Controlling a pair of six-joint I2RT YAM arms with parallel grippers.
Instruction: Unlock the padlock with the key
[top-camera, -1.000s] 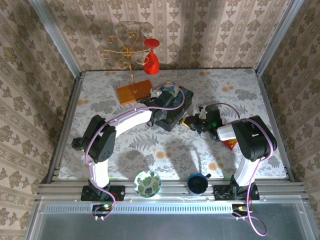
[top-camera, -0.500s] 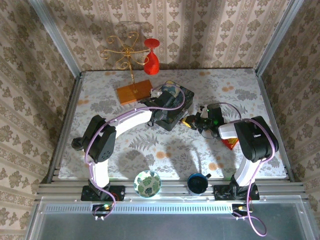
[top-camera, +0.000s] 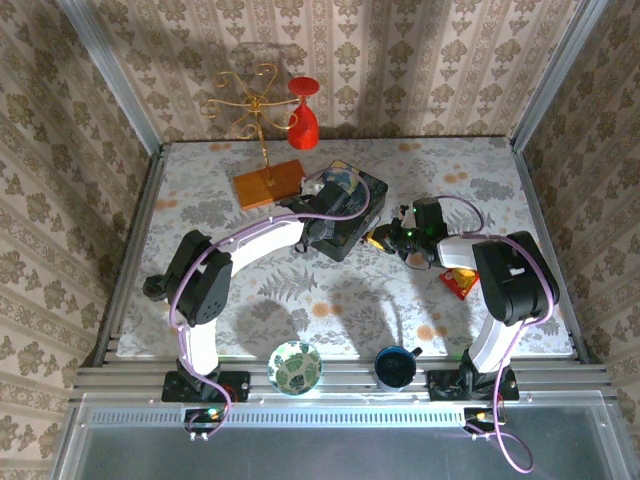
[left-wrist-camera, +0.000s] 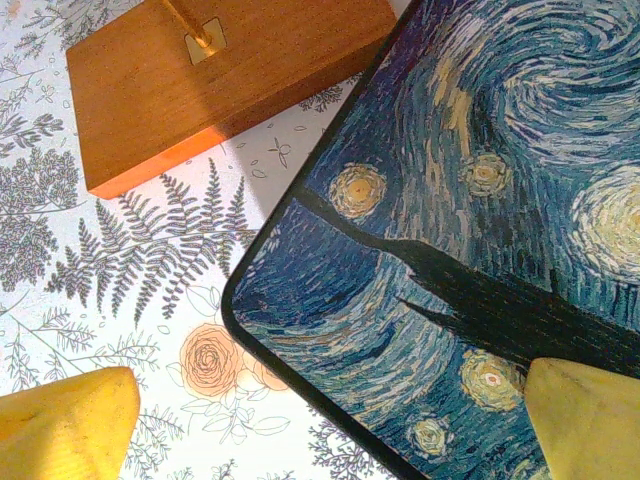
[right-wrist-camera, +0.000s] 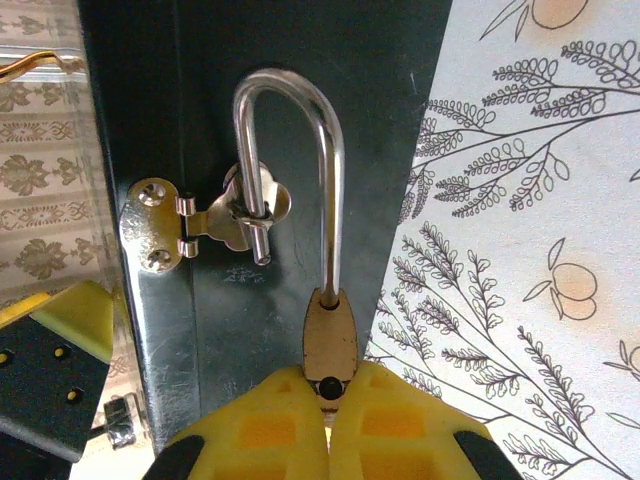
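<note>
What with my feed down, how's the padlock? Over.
Right gripper shut on key in padlock. Shackle end free, hooked through hasp. Left gripper open over painted box.

This is a robot test booth dressed up like a home. Flowery wallpaper (top-camera: 400, 60) covers the far and side walls, the table (top-camera: 260, 300) has a flowery top, metal rails (top-camera: 340, 378) frame it, and the left arm (top-camera: 200, 290) and right arm (top-camera: 510, 290) are bolted at the near edge.

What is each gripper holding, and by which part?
The right gripper pinches the key by its head; the left gripper, open, holds nothing.
</note>
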